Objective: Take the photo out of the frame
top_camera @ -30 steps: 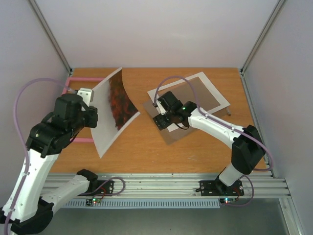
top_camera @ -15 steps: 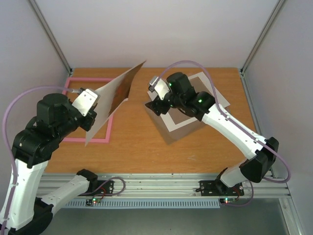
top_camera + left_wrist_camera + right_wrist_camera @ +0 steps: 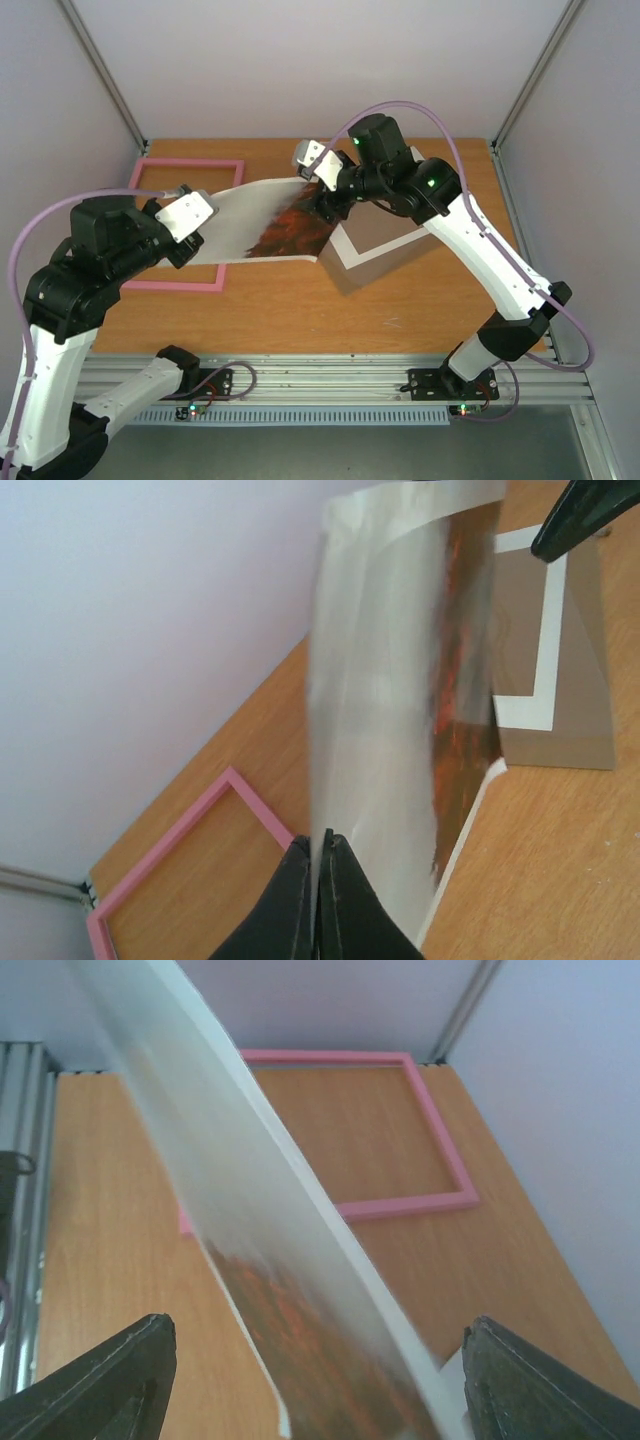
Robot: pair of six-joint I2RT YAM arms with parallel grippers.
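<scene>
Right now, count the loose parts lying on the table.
3. The frame lies at left; the mat and the board lie stacked at right. The photo is held aloft by the left gripper. The right arm may hide more.

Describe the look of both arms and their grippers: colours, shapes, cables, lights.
Both the left arm and right arm have white links joined by black housings, each trailed by a looping lilac cable. Green lights glow on the right arm. The left gripper and right gripper have black, tapered fingers.

Photo (image 3: 275,1260) betw. spread tool (image 3: 318,1322) fingers (image 3: 110,1380)
</scene>
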